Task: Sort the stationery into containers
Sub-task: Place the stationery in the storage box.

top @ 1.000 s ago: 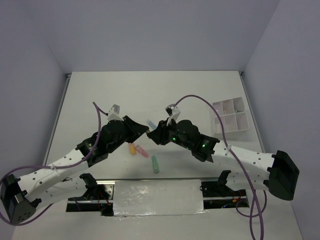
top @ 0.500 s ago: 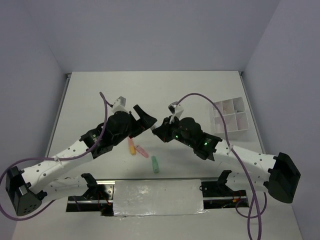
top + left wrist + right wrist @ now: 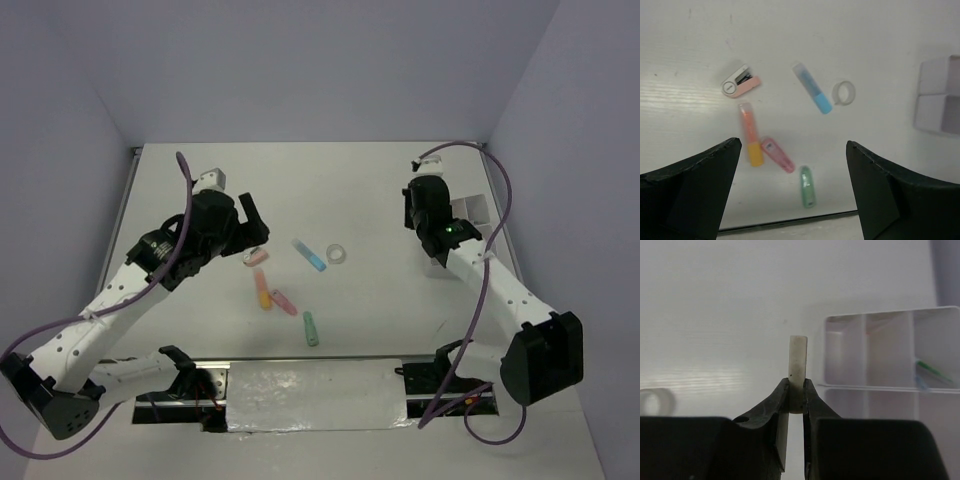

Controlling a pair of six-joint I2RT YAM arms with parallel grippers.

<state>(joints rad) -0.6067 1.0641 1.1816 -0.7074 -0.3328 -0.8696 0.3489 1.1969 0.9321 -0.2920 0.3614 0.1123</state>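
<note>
The setting is a white table (image 3: 330, 180) enclosed by plain pale walls.

**Arms.** The left gripper (image 3: 792, 145) hangs above the loose stationery with its jaws released and spread wide, holding nothing. The right gripper (image 3: 797, 390) is raised on the tray side with its jaws clenched on an off-white eraser (image 3: 798, 357). The eraser is a thin flat slab, standing upright between the fingertips.

**Container.** The white divided tray (image 3: 870, 317) sits at the right of the table, just beyond the held eraser in the wrist view. One compartment holds a thin green pen (image 3: 932, 371).

**Loose items, mid-table, all apart from the tray.**
- blue marker (image 3: 812, 94)
- orange marker (image 3: 750, 140)
- pink box cutter, nearly touching the orange marker
- green box cutter
- small pink-and-white stapler (image 3: 740, 86)
- clear tape ring (image 3: 844, 93)

**Step in hand.** In my judgement the right arm is delivering the eraser. The next move calls for bringing it squarely over a compartment before letting go, since a slab held on edge may tip across a divider. Six pieces are yet to be sorted.

**Obscured.**
- In the overhead view the right arm covers much of the tray, so its other contents cannot be confirmed.
- The tape ring is cut off at the edge of the right wrist view.
</note>
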